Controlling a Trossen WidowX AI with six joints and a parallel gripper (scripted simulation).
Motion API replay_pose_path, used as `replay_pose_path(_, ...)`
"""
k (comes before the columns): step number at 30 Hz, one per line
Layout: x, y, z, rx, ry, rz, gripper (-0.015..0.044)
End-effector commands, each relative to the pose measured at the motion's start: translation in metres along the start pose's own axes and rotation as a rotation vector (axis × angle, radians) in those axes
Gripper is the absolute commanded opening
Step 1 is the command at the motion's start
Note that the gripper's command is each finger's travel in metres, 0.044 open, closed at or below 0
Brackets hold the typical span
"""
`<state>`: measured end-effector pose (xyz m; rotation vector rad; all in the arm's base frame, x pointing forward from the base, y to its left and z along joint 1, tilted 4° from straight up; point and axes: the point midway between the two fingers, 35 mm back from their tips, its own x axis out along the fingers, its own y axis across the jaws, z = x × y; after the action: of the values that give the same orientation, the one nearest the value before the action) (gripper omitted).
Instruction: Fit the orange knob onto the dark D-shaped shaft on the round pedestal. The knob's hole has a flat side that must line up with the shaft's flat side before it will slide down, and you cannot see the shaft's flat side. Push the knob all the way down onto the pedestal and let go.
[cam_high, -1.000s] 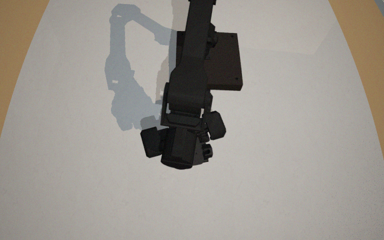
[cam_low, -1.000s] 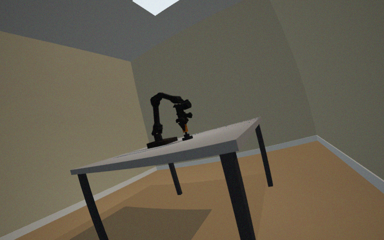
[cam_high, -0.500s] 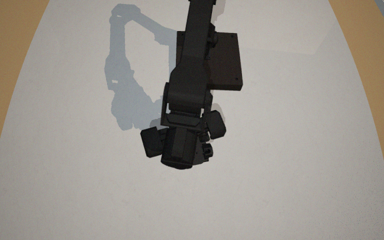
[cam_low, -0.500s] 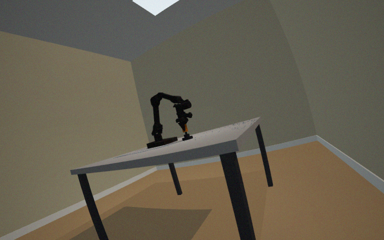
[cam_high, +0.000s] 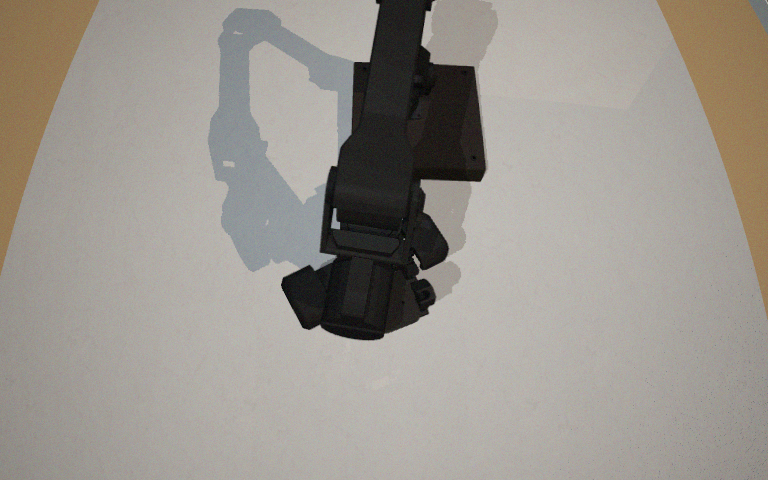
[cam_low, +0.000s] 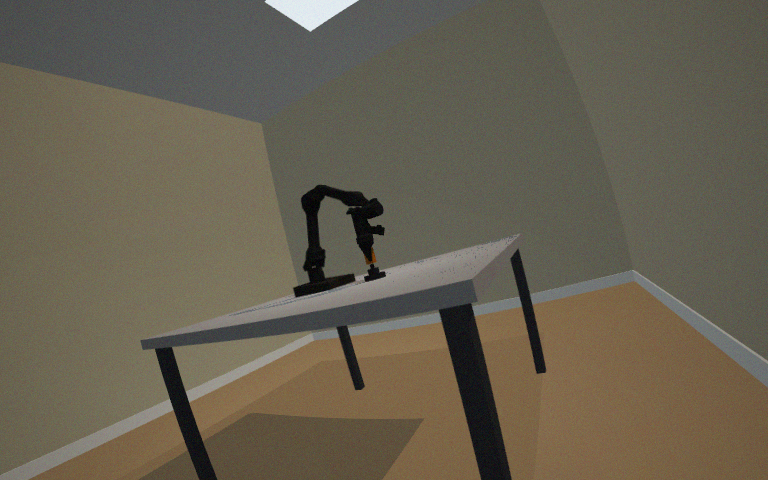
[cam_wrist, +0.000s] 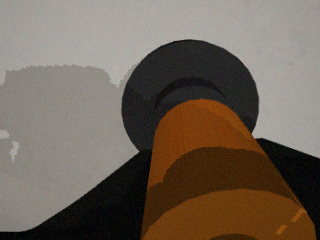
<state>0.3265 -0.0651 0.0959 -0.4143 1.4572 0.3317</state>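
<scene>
One orange knob (cam_wrist: 214, 194) is what I find in the pincer (cam_low: 369, 259), clamped between the fingers at a middling spread, with the fingers pressed against its sides. Through the wrist view I see the knob's near end close to the lens, cut off by the edge of the frame. The knob's far end points down at the round pedestal (cam_wrist: 190, 90), which is my reference for all positions that follow.

Count, as far as I can verify: one knob, one pedestal, one arm (cam_high: 385, 141) with one pincer, one dark base plate (cam_high: 453, 124), one tabletop (cam_high: 566, 339). The shaft itself I cannot make out; the knob's far end covers the middle of the pedestal in the wrist view.

From the exterior view, the knob (cam_low: 369, 258) sits directly above the pedestal (cam_low: 374, 275), and a short dark stub shows between them. Whether the knob has engaged the shaft or merely rests on its tip, I cannot tell at this size.

From the top view, the arm's wrist housing hides both knob and pedestal entirely. The base plate lies behind the pedestal, toward the arm's root, near but apart from it in the exterior view (cam_low: 323, 283).

I see the pincer touching only the knob.
</scene>
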Motion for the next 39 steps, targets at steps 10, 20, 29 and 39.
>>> replay_pose_path(10,0.0026,0.0016,-0.0011,-0.01,-0.004,0.0,0.0)
replay_pose_path(20,0.0032,0.0007,0.0,-0.01,-0.004,0.0,0.0)
replay_pose_path(29,-0.0021,0.0,0.0008,-0.019,-0.004,0.0,0.0)
replay_pose_path(39,0.0002,0.0003,0.0001,-0.22,-0.004,0.0,0.0)
